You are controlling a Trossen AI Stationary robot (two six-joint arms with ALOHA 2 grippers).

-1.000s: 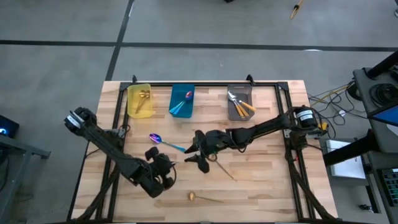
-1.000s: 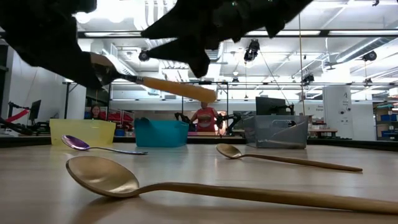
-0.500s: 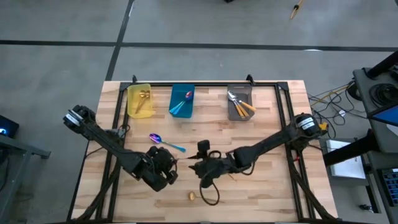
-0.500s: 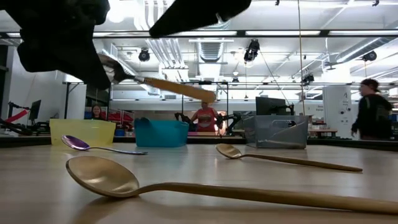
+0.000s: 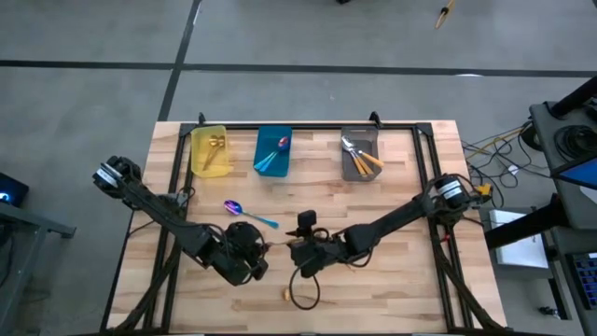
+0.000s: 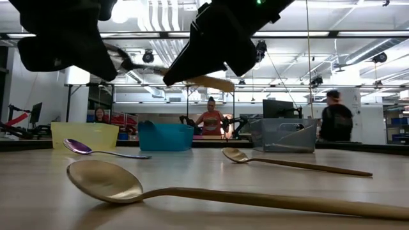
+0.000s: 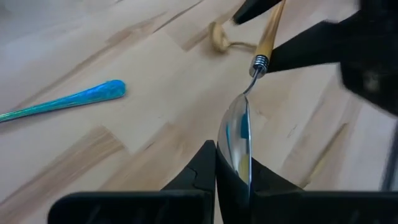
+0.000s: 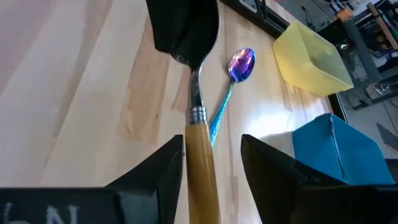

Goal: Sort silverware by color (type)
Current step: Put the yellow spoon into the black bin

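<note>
Swinging in over the last second, our right hand (image 5: pixel 300 259) is now bracketing the orange-handled spoon (image 8: pixel 198 140) with fingers apart around its handle. Our left hand (image 7: pixel 231 180) is clamping the spoon's bowl, holding it above the surface (image 5: pixel 392 201) near the front middle.

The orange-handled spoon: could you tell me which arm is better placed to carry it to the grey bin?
Probably right: the right end effector straddles the spoon handle, the grey bin sits on that side, the left end effector pinches the bowl.
</note>
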